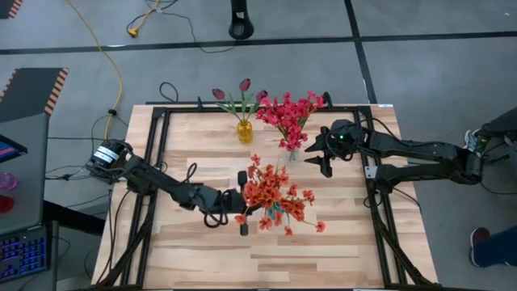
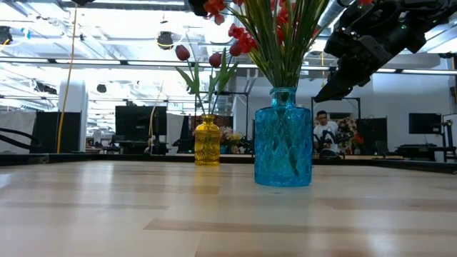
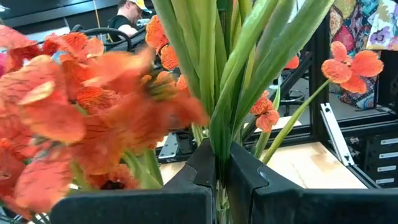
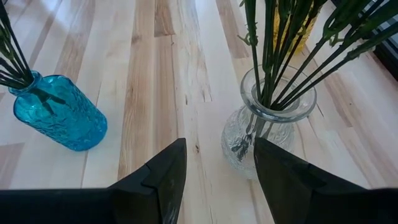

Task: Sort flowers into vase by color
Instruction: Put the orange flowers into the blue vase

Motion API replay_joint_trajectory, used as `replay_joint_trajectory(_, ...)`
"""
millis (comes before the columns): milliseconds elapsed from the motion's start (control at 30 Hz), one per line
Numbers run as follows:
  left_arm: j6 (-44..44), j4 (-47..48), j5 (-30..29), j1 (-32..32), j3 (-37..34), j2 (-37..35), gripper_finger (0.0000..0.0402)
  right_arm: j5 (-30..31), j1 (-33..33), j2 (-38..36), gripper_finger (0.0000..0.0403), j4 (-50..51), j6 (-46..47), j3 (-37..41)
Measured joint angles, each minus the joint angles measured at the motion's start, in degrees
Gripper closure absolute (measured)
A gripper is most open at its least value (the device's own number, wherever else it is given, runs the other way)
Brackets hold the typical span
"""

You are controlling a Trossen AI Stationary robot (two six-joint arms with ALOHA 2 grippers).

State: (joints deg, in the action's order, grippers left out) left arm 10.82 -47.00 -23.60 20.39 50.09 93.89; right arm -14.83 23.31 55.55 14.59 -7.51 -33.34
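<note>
Orange-red flowers (image 1: 275,198) | in blue vase (image 2: 283,139), table centre | my left gripper (image 3: 216,180) clenched on stems | risk: tipping vase (pulling sideways) | right gripper (image 1: 321,150) parted, at two o'clock.

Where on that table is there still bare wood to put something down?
The near strip of the table, in front of the orange-red flowers, is bare, and so is the far left corner beside the yellow vase. It is crowded between the pink flowers and the right claw.

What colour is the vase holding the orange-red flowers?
Blue: the blue vase with a diamond-cut pattern, clearest in the low view.
</note>
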Motion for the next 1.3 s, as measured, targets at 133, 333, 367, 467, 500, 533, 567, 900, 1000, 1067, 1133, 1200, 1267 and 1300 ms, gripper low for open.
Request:
replay_joint_trajectory(133,0.2,0.0,1.1,-0.2,0.0,0.0,0.0401,0.0,0.0,0.0,0.0188,0.0,0.0,0.0)
replay_joint_trajectory(333,0.3,0.7,1.4,-0.2,0.0,0.0,0.0401,0.0,0.0,0.0,0.0188,0.0,0.0,0.0)
replay_joint_trajectory(367,0.3,1.0,1.4,-0.2,0.0,0.0,0.0401,0.0,0.0,0.0,0.0188,0.0,0.0,0.0)
replay_joint_trajectory(467,-0.3,1.3,1.7,-0.5,0.0,0.0,0.0401,0.0,0.0,0.0,0.0188,0.0,0.0,0.0)
replay_joint_trajectory(500,-0.7,1.6,2.1,-0.7,0.0,0.0,0.0401,0.0,0.0,0.0,0.0188,0.0,0.0,0.0)
replay_joint_trajectory(533,-1.1,1.9,2.4,-1.0,0.0,0.0,0.0401,0.0,0.0,0.0,0.0188,0.0,0.0,0.0)
replay_joint_trajectory(567,-1.6,2.4,2.4,-1.3,0.0,0.0,0.0401,0.0,0.0,0.0,0.0188,0.0,0.0,0.0)
replay_joint_trajectory(900,-6.9,7.8,2.4,-2.8,0.0,0.0,0.0401,0.0,0.0,0.0,0.0188,0.0,0.0,0.0)
replay_joint_trajectory(1000,-9.3,10.2,1.7,-2.8,0.0,0.0,0.0401,0.0,0.0,0.0,0.0188,0.0,0.0,0.0)
replay_joint_trajectory(1067,-10.9,11.4,0.8,-2.8,0.0,0.0,0.0401,0.0,0.0,0.0,0.0188,0.0,0.0,0.0)
replay_joint_trajectory(1133,-12.5,12.5,-0.2,-2.8,0.0,0.0,0.0400,0.0,0.0,0.0,0.0188,0.0,0.0,0.0)
replay_joint_trajectory(1200,-13.9,14.1,-0.8,-2.8,0.0,0.0,0.0394,0.0,0.0,0.0,0.0188,0.0,0.0,0.0)
replay_joint_trajectory(1267,-15.0,16.2,-0.9,-2.8,0.0,0.0,0.0385,0.0,0.0,0.0,0.0188,0.0,0.0,0.0)
replay_joint_trajectory(1300,-15.6,17.3,-0.9,-2.8,0.0,0.0,0.0380,0.0,0.0,0.0,0.0188,0.0,0.0,0.0)
